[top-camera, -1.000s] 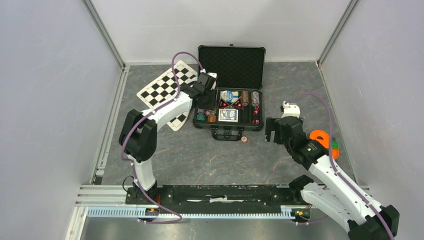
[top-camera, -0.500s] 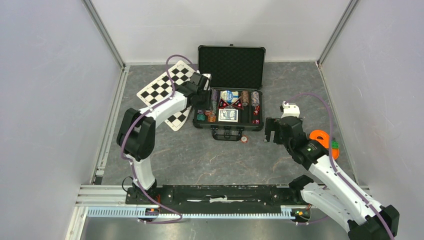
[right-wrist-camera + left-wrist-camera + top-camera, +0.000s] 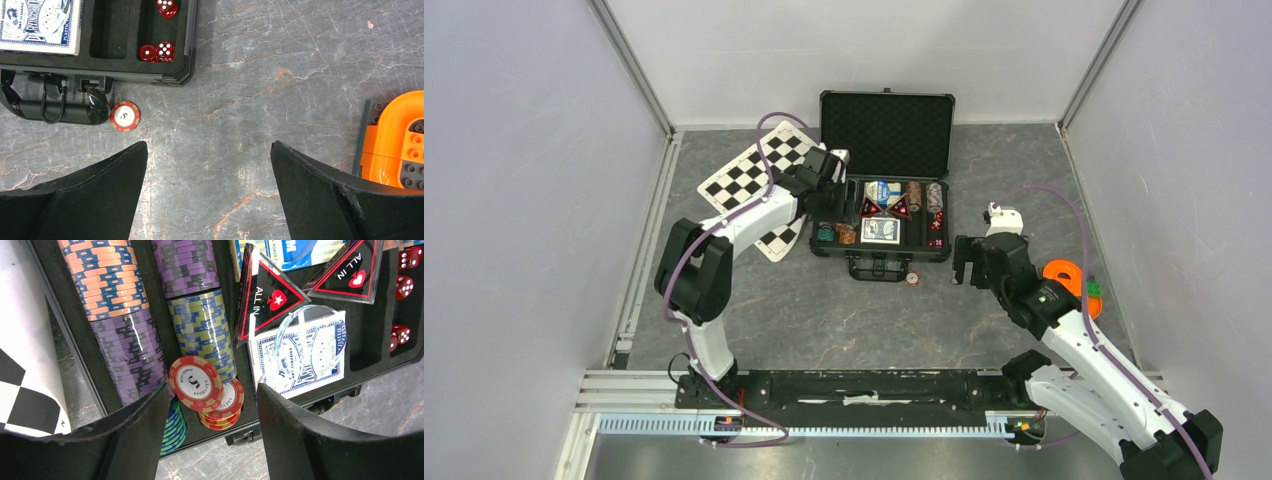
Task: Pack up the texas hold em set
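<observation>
The black case (image 3: 886, 130) lies open at the table's centre, lid up at the back. Rows of striped chips (image 3: 130, 350) fill its left slots. A red chip (image 3: 196, 383) leans on a short red stack (image 3: 225, 412) at the near end. My left gripper (image 3: 212, 395) hovers open over these red chips, its jaws apart on either side. Beside them lie a card deck (image 3: 300, 355), triangular "ALL IN" buttons (image 3: 265, 297) and red dice (image 3: 402, 285). My right gripper (image 3: 209, 145) is open over bare table. A loose red chip (image 3: 125, 116) lies by the case handle (image 3: 60, 107).
A black-and-white checkered board (image 3: 759, 180) lies left of the case, under my left arm. An orange object (image 3: 400, 145) sits on the table right of my right gripper. Grey walls close in the table on three sides.
My left gripper's jaws have widened, and it has shifted slightly left over the case's left chip slots. The right arm has not moved.
</observation>
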{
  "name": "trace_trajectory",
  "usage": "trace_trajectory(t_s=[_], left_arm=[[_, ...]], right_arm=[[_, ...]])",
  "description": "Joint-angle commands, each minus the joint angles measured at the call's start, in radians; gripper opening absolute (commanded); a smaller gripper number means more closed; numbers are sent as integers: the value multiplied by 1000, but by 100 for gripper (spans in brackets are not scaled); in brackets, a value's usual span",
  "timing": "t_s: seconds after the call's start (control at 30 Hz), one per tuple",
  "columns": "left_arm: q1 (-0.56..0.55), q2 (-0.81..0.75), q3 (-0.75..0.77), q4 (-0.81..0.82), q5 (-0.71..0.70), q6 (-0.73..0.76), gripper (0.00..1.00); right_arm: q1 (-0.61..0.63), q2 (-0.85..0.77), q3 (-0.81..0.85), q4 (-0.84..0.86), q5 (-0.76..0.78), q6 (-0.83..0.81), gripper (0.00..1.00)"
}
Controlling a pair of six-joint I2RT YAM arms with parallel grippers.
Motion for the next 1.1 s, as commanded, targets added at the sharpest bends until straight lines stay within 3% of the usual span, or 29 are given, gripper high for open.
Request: trace_trajectory(t_s=[0.0,0.27,0.43,0.57,0.73,1.07], left_arm=[[10,-60,-14,-6,-32,10,73],[1,-147,-75,13,-65,29,74],[-11,-218,-135,58,-77,78,81],[-33,-237,-159,101,-79,147,76],[-96,-239,-183,143,-143,263,78],[-99,-169,-145,149,-171,278,60]], right_arm=[[1,-2,45,34,-11,-9,99],[1,-4,38,36,-29,0,99],[1,-6,30,55,-54,1,99],[1,-22,27,62,-65,-19,99],[1,-65,-3,83,-93,-33,99],[1,-78,1,73,-113,-62,99]])
